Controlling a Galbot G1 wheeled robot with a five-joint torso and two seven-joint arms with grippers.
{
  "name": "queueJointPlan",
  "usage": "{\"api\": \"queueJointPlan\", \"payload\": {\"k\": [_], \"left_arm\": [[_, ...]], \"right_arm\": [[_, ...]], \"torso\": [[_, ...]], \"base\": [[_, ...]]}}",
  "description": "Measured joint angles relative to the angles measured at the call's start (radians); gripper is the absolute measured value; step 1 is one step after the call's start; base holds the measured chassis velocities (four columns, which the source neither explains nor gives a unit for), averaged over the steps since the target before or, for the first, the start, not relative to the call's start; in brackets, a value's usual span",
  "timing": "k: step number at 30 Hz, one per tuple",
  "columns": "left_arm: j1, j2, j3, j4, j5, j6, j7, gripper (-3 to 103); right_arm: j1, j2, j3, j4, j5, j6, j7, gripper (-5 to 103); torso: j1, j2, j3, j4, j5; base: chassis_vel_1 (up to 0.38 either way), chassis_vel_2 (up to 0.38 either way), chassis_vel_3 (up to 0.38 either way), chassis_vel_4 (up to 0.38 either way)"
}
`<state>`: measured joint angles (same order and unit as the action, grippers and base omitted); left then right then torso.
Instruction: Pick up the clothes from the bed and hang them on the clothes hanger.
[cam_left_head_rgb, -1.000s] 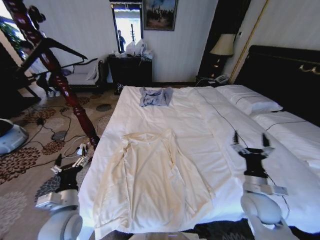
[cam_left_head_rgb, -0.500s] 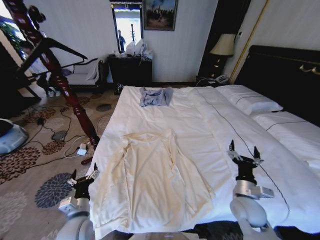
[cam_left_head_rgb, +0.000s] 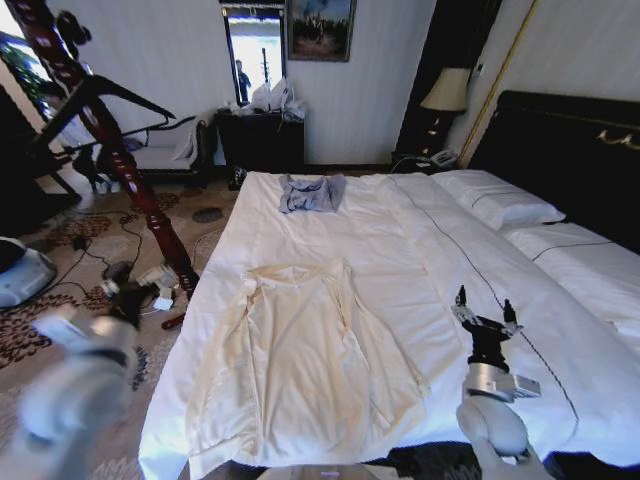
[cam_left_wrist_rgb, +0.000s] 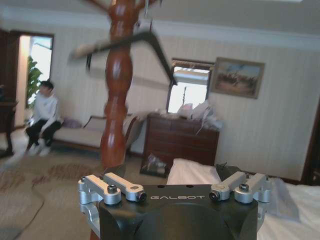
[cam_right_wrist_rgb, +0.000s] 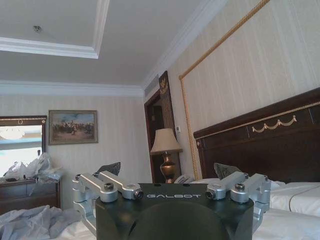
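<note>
The clothes (cam_left_head_rgb: 305, 350), a cream long-sleeved top, lie spread flat on the near left part of the bed (cam_left_head_rgb: 400, 250), which has white sheets. The clothes hanger (cam_left_head_rgb: 112, 97), thin and black, hangs on a dark red wooden stand (cam_left_head_rgb: 135, 185) left of the bed; the left wrist view shows the clothes hanger (cam_left_wrist_rgb: 125, 42) blurred, high on the stand's post. My left gripper (cam_left_head_rgb: 122, 292) is blurred over the carpet left of the bed, open and holding nothing. My right gripper (cam_left_head_rgb: 484, 308) stands open over the sheet, to the right of the top.
A small grey-blue folded garment (cam_left_head_rgb: 311, 192) lies at the bed's far end. White pillows (cam_left_head_rgb: 497, 200) and a black headboard (cam_left_head_rgb: 570, 150) are on the right. Cables and a white round device (cam_left_head_rgb: 20, 272) sit on the patterned carpet by the stand. A dark dresser (cam_left_head_rgb: 262, 140) stands against the far wall.
My left arm has swung up and out to the left, away from the bed's edge toward the stand. My right gripper has moved down, still open.
</note>
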<state>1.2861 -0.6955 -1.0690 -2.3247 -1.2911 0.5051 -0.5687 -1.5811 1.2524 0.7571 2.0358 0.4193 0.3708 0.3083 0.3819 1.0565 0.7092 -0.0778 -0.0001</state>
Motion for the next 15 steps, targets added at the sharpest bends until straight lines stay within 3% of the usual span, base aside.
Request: {"api": "queueJointPlan", "payload": {"k": [2,3,4,5,9,10,13,15], "left_arm": [[-0.028,0.034,-0.011,0.014,-0.038,0.006,-0.006,100],[-0.092,0.117,-0.035,0.055,-0.111,0.012,-0.010,100],[-0.122,0.164,-0.043,0.082,-0.129,0.012,-0.001,100],[-0.122,0.164,-0.043,0.082,-0.129,0.012,-0.001,100],[-0.294,0.340,0.003,0.229,-0.217,0.055,0.016,100],[-0.294,0.340,0.003,0.229,-0.217,0.055,0.016,100],[-0.381,0.442,0.027,0.345,-0.301,0.112,0.026,100],[-0.386,0.453,0.028,0.359,-0.306,0.118,0.030,100]], "right_arm": [[0.001,0.001,-0.001,-0.003,0.000,0.000,0.001,100],[0.007,0.004,-0.008,-0.012,0.000,-0.001,0.003,100],[0.010,0.005,-0.012,-0.016,0.000,-0.001,0.005,100],[0.010,0.005,-0.012,-0.016,0.000,-0.001,0.005,100],[0.027,0.005,-0.023,-0.037,0.004,-0.004,0.009,100],[0.027,0.005,-0.023,-0.037,0.004,-0.004,0.009,100],[0.049,-0.010,-0.038,-0.065,0.018,-0.006,0.011,100],[0.052,-0.013,-0.042,-0.069,0.021,-0.007,0.012,100]], "torso": [[0.000,0.000,0.000,0.0000,-0.0002],[0.000,0.000,0.000,-0.0002,-0.0003],[0.000,0.000,0.000,0.0001,-0.0002],[0.000,0.000,0.000,0.0001,-0.0002],[0.000,0.000,0.000,-0.0002,-0.0002],[0.000,0.000,0.000,-0.0002,-0.0002],[0.000,0.000,0.000,0.0002,0.0000],[0.000,0.000,0.000,0.0004,0.0001]], "base": [[0.000,0.000,0.000,0.000],[0.000,0.000,0.000,0.000],[0.000,0.000,0.000,0.000],[0.000,0.000,0.000,0.000],[0.000,0.000,0.000,0.000],[0.000,0.000,0.000,0.000],[0.000,0.000,0.000,0.000],[0.000,0.000,0.000,0.000]]}}
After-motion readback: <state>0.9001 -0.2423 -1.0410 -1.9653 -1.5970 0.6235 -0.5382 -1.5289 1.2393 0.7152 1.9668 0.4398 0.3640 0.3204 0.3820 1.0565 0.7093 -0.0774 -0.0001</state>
